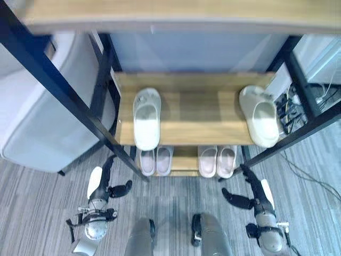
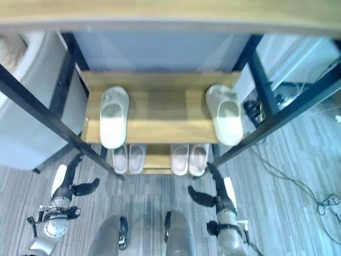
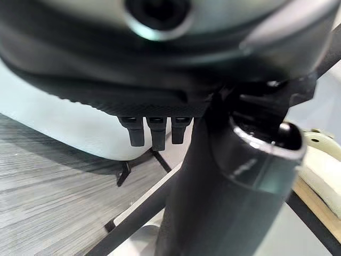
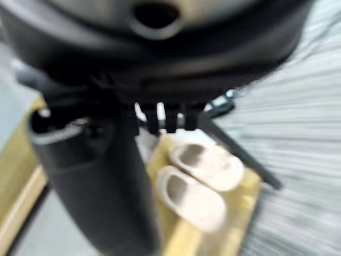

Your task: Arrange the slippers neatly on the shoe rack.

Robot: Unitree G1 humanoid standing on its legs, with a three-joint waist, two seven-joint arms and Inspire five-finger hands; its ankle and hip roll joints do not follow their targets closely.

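We stand before the shoe rack (image 1: 181, 114), whose middle shelf carries two cream slippers, well apart. The left slipper (image 1: 146, 118) lies straight but its heel hangs a little over the front edge. The right slipper (image 1: 259, 115) lies near the right end, turned a little, its heel also past the edge. On the lower shelf (image 1: 184, 162) we count four smaller pinkish slippers in two tidy pairs, the left pair (image 1: 155, 160) and the right pair (image 1: 217, 160). So there are six slippers in all.

Both our hands hang low in front of the rack over the grey floor (image 1: 42, 213) and hold nothing. The left hand (image 1: 101, 188) and the right hand (image 1: 254, 194) have relaxed, straight fingers.

We judge that the step now is to bring the two cream slippers together as a pair. To do it well, we should reach with the right hand for the right slipper, grasp it by the strap, slide it beside the left one, toes to the back, and push both heels inside the edge.
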